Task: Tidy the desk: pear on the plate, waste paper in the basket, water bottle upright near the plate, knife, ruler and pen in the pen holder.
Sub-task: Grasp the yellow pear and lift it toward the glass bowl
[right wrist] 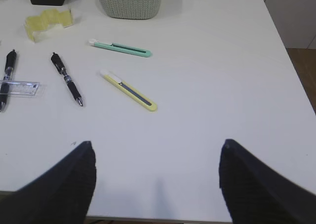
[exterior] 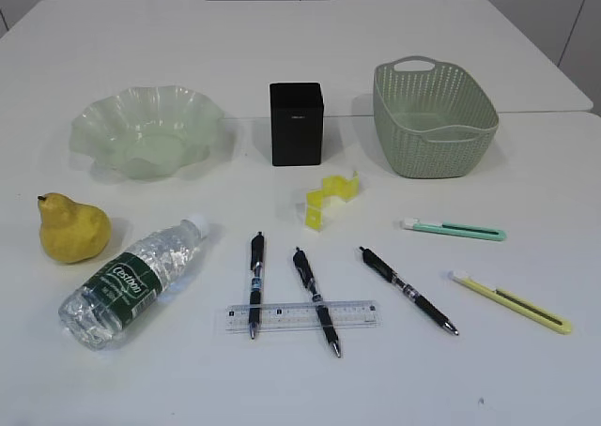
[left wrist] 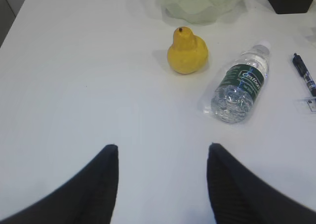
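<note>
The desk (exterior: 526, 370) carries every item; nothing is stowed yet.

Containers, along the far edge:
- Plate (exterior: 192, 116), far left: empty. Glass, fragile.
- Basket (exterior: 451, 130), far right: empty, as far as visible.
- Holder (exterior: 297, 124), between them: interior not visible.

Items, largest first:
- Bottle (exterior: 131, 281), near left corner, lying down. It looks slippery and liable to roll; grip across the labelled middle.
- Pear (exterior: 73, 229), just beside the bottle, toward the left edge. Probably firm and rounded; grip the wide lower body.
- Ruler (exterior: 357, 313), near edge, lying across two pens (exterior: 255, 281). Thin and flat; probably hard to lift.
- Paper (exterior: 331, 201), centre: folded yellow strip, light, crushable.
- Two knives (exterior: 455, 229), right edge side: slim, rigid.

Left gripper (left wrist: 163, 155) and right gripper (right wrist: 155, 152): jaws apart, holding nothing, above bare tabletop.
</note>
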`<state>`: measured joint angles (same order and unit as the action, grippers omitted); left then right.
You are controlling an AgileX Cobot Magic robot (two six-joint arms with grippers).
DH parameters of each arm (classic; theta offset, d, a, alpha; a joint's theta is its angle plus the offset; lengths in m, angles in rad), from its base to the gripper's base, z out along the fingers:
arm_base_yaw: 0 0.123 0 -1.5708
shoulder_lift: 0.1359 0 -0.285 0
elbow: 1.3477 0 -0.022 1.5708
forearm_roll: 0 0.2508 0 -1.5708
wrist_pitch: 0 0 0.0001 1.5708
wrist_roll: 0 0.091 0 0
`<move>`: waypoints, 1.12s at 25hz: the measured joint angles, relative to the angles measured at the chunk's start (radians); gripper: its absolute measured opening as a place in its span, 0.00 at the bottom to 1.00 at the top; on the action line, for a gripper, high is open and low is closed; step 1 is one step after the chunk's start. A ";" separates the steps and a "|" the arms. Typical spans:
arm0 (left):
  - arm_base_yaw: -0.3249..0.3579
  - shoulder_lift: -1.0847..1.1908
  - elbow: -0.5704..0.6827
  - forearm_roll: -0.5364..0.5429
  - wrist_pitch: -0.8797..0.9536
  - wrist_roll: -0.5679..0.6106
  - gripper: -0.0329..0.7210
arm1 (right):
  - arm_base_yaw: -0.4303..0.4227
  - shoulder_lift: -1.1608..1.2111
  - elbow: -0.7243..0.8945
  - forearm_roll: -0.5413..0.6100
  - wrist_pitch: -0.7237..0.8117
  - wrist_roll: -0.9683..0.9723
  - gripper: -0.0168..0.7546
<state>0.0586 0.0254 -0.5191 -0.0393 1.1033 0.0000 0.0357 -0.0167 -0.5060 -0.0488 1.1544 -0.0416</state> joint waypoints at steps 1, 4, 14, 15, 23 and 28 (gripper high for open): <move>0.000 0.000 0.000 0.000 0.000 0.000 0.58 | 0.000 0.000 0.000 0.000 0.000 0.000 0.77; 0.000 0.000 0.000 0.000 0.000 0.000 0.58 | 0.000 0.000 0.000 0.000 0.000 0.000 0.77; 0.000 0.000 0.000 0.000 0.000 0.000 0.58 | 0.000 0.000 0.000 0.000 0.000 0.000 0.77; 0.000 0.000 0.000 0.000 0.000 0.000 0.58 | 0.000 0.000 0.000 0.000 0.000 0.000 0.77; 0.000 0.000 0.000 0.000 0.000 0.000 0.58 | 0.000 0.000 0.000 0.000 0.000 0.000 0.77; 0.000 0.000 0.000 0.000 0.000 0.000 0.58 | 0.000 0.000 0.000 0.000 0.000 0.000 0.77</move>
<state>0.0586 0.0254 -0.5191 -0.0393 1.1033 0.0000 0.0357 -0.0167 -0.5060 -0.0488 1.1544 -0.0416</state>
